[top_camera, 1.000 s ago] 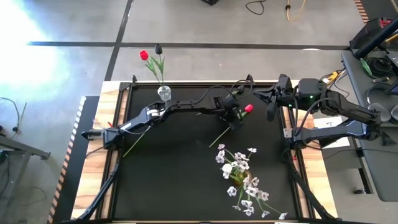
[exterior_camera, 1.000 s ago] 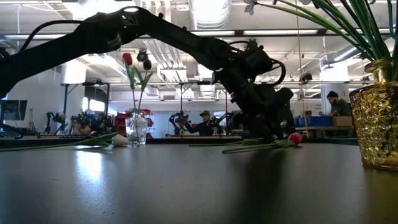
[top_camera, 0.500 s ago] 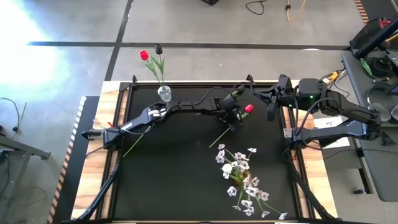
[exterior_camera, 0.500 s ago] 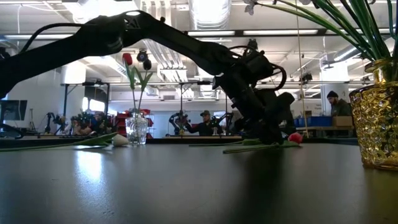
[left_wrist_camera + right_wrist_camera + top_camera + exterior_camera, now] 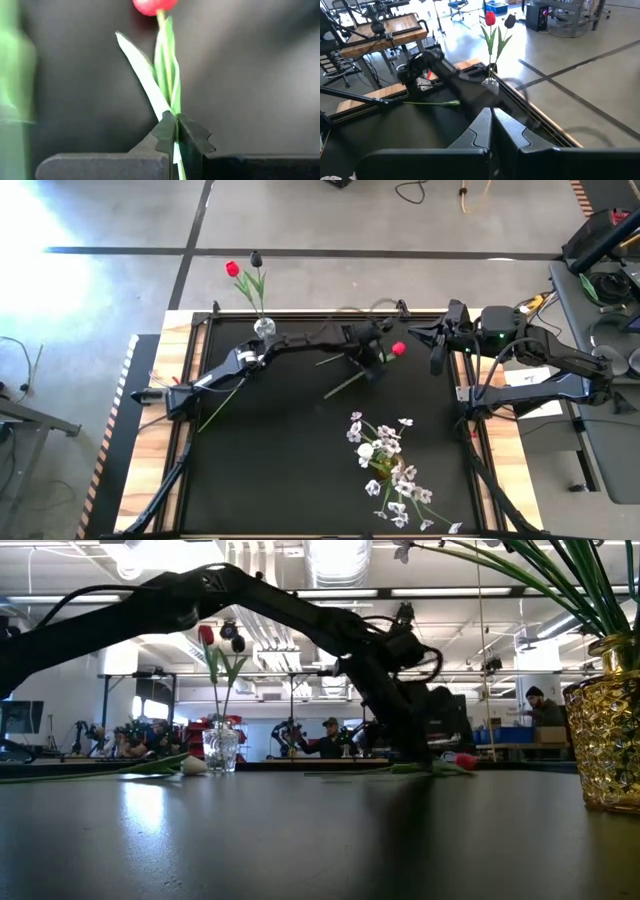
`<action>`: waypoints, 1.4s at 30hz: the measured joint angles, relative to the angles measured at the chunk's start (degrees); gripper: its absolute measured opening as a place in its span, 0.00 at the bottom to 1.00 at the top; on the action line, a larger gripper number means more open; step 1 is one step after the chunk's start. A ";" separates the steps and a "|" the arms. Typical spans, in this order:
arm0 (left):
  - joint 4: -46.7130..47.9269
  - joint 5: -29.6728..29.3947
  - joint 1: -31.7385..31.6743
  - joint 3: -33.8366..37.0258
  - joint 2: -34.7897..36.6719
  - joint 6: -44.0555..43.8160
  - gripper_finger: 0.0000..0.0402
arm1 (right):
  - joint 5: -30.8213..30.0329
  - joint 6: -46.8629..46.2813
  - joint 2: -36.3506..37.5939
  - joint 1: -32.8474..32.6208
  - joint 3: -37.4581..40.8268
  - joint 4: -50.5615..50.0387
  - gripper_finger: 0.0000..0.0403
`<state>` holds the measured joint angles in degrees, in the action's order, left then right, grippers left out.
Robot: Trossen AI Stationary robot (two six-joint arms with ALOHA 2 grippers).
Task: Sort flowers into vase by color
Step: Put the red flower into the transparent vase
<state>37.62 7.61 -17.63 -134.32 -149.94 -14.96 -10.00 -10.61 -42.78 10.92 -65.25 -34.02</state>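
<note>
Left claw (image 5: 372, 358), pinched fully shut on the green stem (image 5: 167, 75) of a red tulip (image 5: 398, 349), leaf caught in the bite as well. Grips a short way below the head, probably so the bloom stays uncrushed and the long free end of the stem can go down into a neck first. Keeps the flower low over the table (image 5: 300, 460), well apart from the glass vase (image 5: 264, 330), on the right arm's side of it. Looks like a pick just made, with the lift and carry yet to come. Suits that glass vase as the target, since it already holds a red and a dark tulip upright. Leaves the gold vase (image 5: 381, 465), farther again from the glass vase and full of small white blossoms, out of this step. Shows one more loose flower (image 5: 432, 103) lying flat near the glass vase, on the left arm's side. Has the right claw (image 5: 436, 350) closed on nothing, parked beyond the tulip from the glass vase
</note>
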 joint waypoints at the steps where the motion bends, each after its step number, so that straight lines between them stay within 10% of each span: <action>1: -0.06 0.26 -0.66 0.02 0.68 0.45 0.00 | 0.00 0.00 0.00 -0.02 0.00 -0.02 0.02; 25: -7.97 -11.16 -3.86 4.93 20.56 9.54 0.00 | -0.01 5.39 -0.13 0.00 0.00 3.55 0.02; 32: -23.63 -8.72 -3.47 21.07 25.74 6.89 0.00 | -0.02 5.20 -0.09 0.00 0.00 3.67 0.02; 42: -58.02 -17.63 -6.45 62.15 52.46 8.80 0.00 | -0.02 6.33 -0.07 0.00 0.00 5.93 0.02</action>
<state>-20.40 -10.02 -24.07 -72.17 -97.49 -6.17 -10.02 -4.28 -42.85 10.92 -65.25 -28.09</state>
